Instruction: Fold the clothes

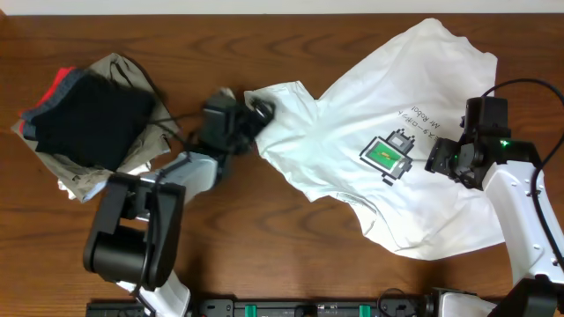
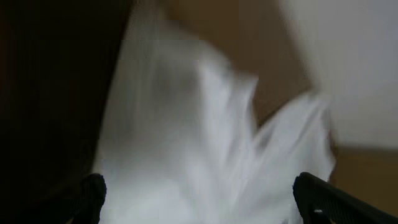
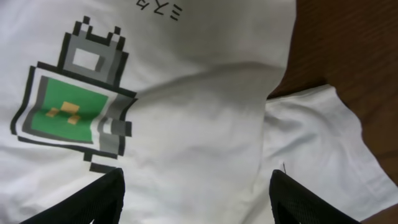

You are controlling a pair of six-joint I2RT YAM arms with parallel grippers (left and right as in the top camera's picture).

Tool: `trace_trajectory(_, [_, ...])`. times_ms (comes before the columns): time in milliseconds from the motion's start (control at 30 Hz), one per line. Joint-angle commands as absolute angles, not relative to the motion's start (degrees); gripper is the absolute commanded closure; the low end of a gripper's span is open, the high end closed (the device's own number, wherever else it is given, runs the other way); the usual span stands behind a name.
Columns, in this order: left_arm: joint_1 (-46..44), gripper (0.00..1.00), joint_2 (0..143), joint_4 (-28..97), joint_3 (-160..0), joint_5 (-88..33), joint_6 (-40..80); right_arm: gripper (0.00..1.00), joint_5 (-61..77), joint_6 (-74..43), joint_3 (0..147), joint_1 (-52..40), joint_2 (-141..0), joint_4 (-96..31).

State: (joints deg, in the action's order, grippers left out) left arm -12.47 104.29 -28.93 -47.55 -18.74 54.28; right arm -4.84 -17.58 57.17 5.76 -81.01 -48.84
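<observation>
My right jaws stand apart and empty, hanging just over the white T-shirt point(image 3: 205, 124), with its green and black pixel print point(image 3: 74, 106) right beneath them. My left jaws look apart too, with white cloth bunched between them. That view is blurred, so I cannot say whether they touch it. Further out, the T-shirt lies wrinkled and skewed across the right half of the tabletop point(image 1: 291, 255), one sleeve point(image 1: 282, 101) reaching to my left jaws. Beyond, near the left edge, sits a pile of folded garments point(image 1: 88, 123). If my left jaws close on that bunch, they may catch two layers and drag the shirt crooked. A wide leftward pull could knock the pile.
</observation>
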Motion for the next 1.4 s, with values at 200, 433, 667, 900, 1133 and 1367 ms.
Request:
trace_trajectory(200, [-9.82,0.02,104.38,-26.61,-56.21,-32.80,42.22,0.27,-3.84,-18.06,57.47,6.00,-80.73,-48.84])
trace_trajectory(433, [-16.16,0.02,101.97,-5.17,-57.63,-42.44,47.75,0.26,-3.84,-17.85,57.47,6.00,-80.73,-48.21])
trace_trajectory(667, [-23.77,0.02,101.91,17.93,-56.64,-29.08,62.24,0.26,-3.81,-17.52,57.47,6.00,-80.73,-48.69])
trace_trajectory(900, [-26.04,0.01,102.15,15.59,-56.47,-20.29,63.96,0.26,-3.81,-17.52,57.47,6.00,-80.73,-48.86])
trace_trajectory(1133, [-26.06,0.59,104.12,13.34,-56.47,-19.81,66.83,0.26,-3.81,-17.52,57.47,6.00,-80.73,-48.86])
trace_trajectory(1367, [-26.06,0.91,104.49,12.91,-56.47,-19.77,66.35,0.26,-3.81,-17.52,57.47,6.00,-80.73,-48.84])
